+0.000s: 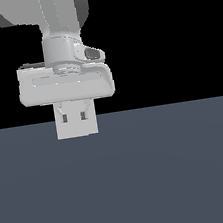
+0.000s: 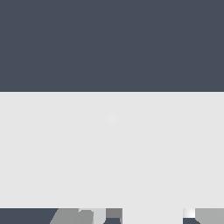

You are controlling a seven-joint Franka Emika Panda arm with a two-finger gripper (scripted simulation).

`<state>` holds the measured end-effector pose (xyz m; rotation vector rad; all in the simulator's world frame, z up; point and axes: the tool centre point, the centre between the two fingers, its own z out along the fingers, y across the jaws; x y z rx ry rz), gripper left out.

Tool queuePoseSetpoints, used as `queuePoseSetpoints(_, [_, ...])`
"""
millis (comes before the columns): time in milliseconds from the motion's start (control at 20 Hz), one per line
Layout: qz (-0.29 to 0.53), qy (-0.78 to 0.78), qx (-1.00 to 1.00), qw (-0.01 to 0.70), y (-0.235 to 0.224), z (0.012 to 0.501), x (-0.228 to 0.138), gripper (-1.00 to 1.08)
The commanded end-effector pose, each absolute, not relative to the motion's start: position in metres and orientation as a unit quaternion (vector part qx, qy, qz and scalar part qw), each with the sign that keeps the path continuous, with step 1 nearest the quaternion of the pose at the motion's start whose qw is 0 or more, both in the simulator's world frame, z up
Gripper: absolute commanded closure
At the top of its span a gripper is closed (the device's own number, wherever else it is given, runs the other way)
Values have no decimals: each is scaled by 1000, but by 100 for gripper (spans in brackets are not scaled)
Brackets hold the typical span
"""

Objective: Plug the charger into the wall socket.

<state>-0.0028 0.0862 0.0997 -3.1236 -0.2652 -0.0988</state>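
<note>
Light-grey and flat, the wall socket (image 1: 77, 128) stands upright on the slate-blue floor (image 1: 173, 175), directly beneath the palm of the gripper (image 1: 74, 116). In the exterior view its lower edge and both side edges are clean and straight. Its upper part runs up behind the two fingers (image 1: 64, 116), which show as short dark-shaded stubs overlapping the plate's upper half.

To either side of the socket the floor is bare out to the frame edges, and it is equally bare in front of the plate. Above the floor line, beside the socket, the backdrop is plain black.

In the wrist view the wall socket (image 2: 52, 148) spans the whole width as one pale band, with a sharp straight edge against the floor (image 2: 112, 43) beyond it and a faint round mark (image 2: 112, 119) near its middle. Grey finger parts (image 2: 70, 216) peek in along the nearer edge.

The fingers sit somewhat apart, but whether anything is pinched between them cannot be told. The charger cannot be picked out with certainty against the pale plate.
</note>
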Motion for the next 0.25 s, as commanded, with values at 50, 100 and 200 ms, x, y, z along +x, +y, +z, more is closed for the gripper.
queuePoseSetpoints(50, [-32,-85,-996,3,87,100,3,108])
queuePoseSetpoints(100, [-32,-85,-996,3,87,100,4,108])
queuePoseSetpoints(200, [-32,-85,-996,3,87,100,4,108])
